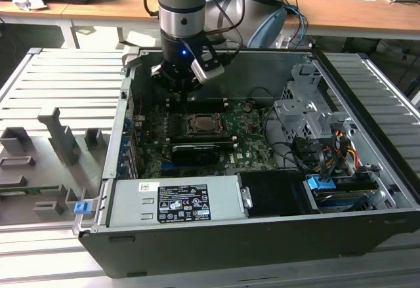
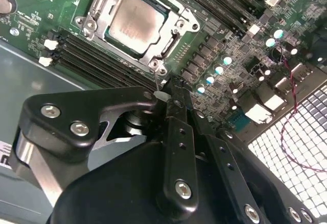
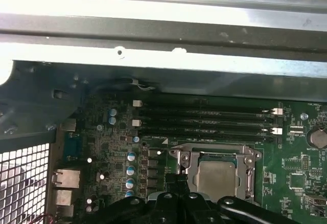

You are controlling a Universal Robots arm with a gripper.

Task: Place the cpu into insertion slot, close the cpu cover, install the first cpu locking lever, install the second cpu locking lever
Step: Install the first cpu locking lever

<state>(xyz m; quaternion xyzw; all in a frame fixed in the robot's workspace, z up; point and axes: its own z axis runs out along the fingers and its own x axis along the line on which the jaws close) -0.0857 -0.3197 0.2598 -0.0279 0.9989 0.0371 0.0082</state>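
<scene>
— While the exterior view looks down into the open computer case [image 1: 371, 98], where is the arm?
— Its gripper [image 1: 185, 90] hangs over the motherboard [image 1: 252, 140], near the cpu [image 1: 200, 125], on the side away from the grey power supply [image 1: 177, 203]. A black expansion card [image 1: 193, 151] lies between cpu and power supply.
— And in the second wrist view?
— The cpu [image 2: 135, 24] sits in the insertion slot [image 2: 163, 41], and the silver cpu cover [image 2: 99, 12] lies flat around it. The gripper [image 2: 171, 87] has its 2 fingers drawn together with nothing seen between them. The tips are just beside 1 corner of the cpu cover, over the motherboard. Whether they touch anything I cannot tell.
— And the first wrist view?
— The gripper [image 3: 177, 179] is closed there too, near the cpu cover [image 3: 212, 149], whose frame rings the cpu [image 3: 217, 177]. Beyond it the memory slots [image 3: 204, 123] run between the cpu cover and the wall of the computer case.
</scene>
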